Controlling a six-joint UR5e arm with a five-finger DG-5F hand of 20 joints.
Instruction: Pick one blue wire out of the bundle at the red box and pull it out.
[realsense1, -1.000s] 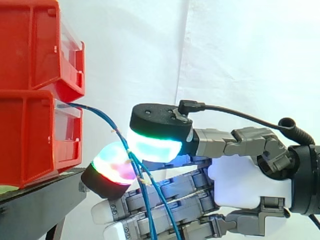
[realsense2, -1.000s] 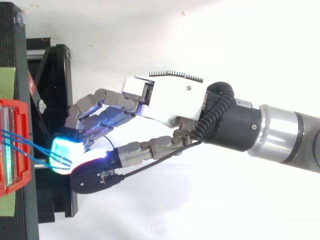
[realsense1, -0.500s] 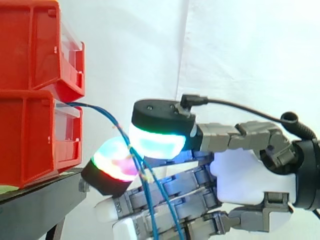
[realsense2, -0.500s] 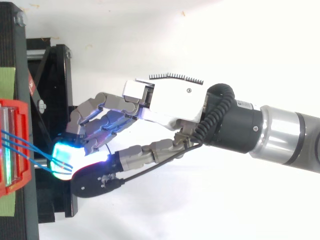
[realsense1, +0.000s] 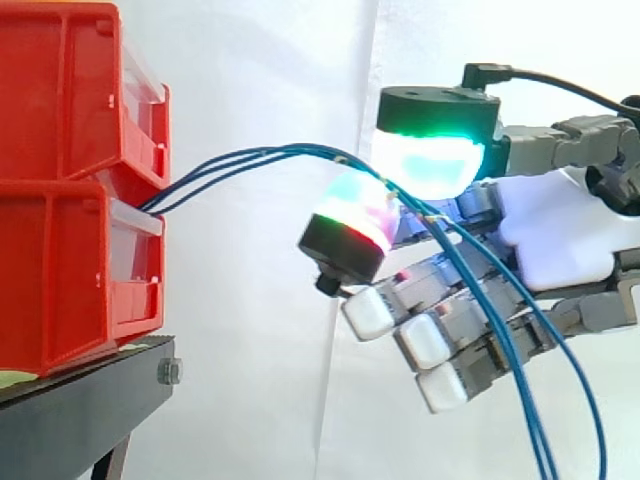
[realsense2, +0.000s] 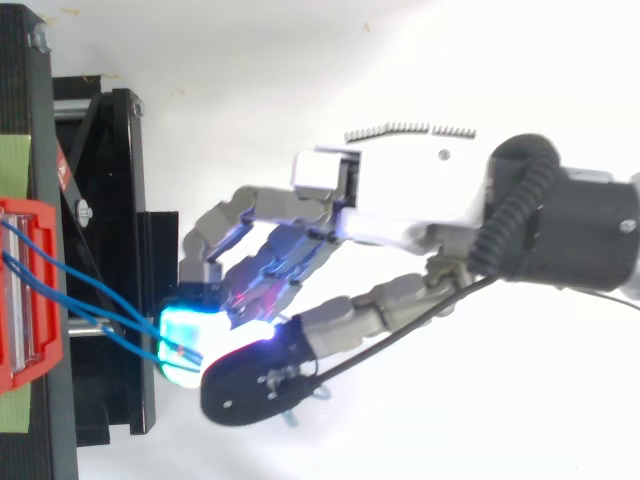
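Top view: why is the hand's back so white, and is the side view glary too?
Top view: the shell of the hand is washed out to white, its fingertip pads flare cyan around the pinched blue wires. Side view: milder; the pads glow green and red, the red bins look even.

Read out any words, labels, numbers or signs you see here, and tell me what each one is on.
No text here can be read.
Small red label on the black stand: pale marks, too small to read.
Red bins, hand, blue wires: no print that can be made out.
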